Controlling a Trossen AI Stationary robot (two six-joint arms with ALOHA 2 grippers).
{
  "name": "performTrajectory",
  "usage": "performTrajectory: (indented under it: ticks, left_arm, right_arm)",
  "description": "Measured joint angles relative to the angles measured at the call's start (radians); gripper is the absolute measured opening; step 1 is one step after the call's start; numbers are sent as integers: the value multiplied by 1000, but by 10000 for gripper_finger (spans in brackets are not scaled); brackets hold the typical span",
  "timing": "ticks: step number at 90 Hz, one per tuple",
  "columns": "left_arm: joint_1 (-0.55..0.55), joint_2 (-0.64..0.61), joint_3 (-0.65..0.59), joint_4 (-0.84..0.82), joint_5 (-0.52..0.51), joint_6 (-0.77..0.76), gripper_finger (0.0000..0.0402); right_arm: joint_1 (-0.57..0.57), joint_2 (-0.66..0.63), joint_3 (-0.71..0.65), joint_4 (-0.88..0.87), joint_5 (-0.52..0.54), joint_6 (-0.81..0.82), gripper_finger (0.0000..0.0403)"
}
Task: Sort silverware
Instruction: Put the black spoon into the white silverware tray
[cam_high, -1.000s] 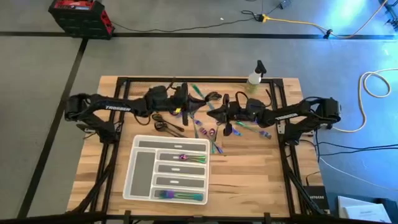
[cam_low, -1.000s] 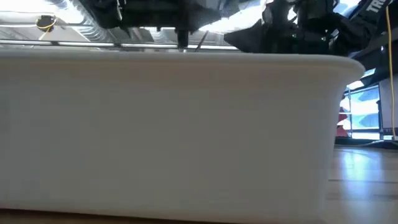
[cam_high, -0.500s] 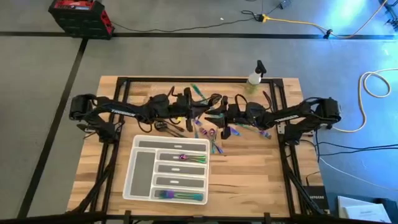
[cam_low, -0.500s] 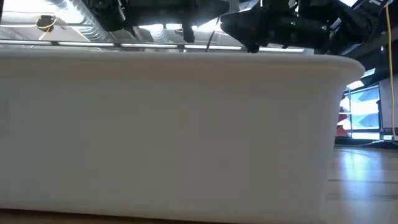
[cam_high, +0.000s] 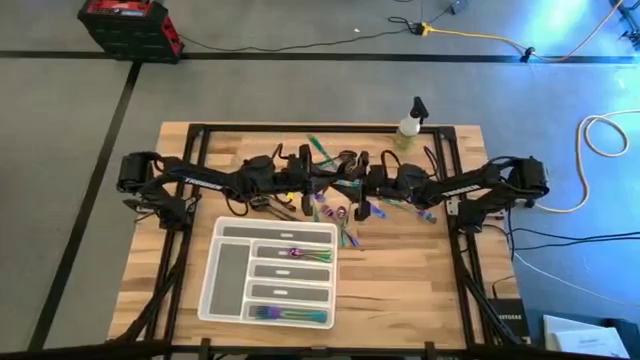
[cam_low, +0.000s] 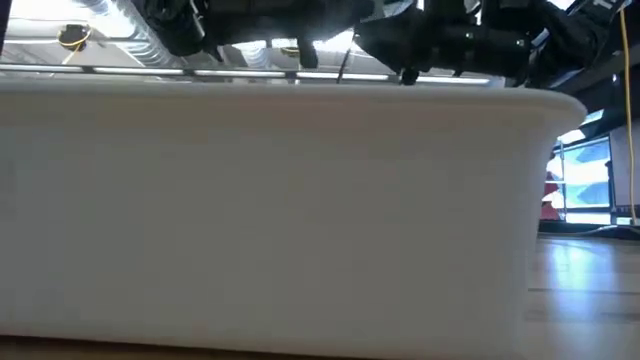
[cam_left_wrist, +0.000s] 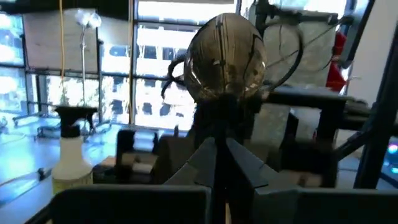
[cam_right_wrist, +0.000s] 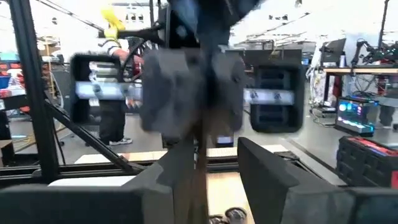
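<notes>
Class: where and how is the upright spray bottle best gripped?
Grip the spray bottle round its body, below the trigger head, coming in level from the side. It stands upright and the body looks round, so the end effector's fingers would probably close evenly.

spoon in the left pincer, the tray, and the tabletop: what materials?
Spoon: looks like polished metal, dark bronze tint; its bowl mirrors the room. The left pincer is shut on its handle.
Tray: probably plastic, matte translucent white, with moulded dividers.
Tabletop: wood, light planks with visible grain and seams.
</notes>
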Motion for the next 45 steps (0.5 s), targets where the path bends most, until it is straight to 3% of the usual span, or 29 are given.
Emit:
performTrajectory:
  ticks: [27, 45]
  left_arm:
    - [0, 0, 0, -4, 3, 5, 0]
    - [1, 0, 0, -4, 3, 14, 0]
  right_arm:
    - [0, -1, 11, 4, -5, 1, 108]
    - [12, -1, 54, -84, -10, -9, 108]
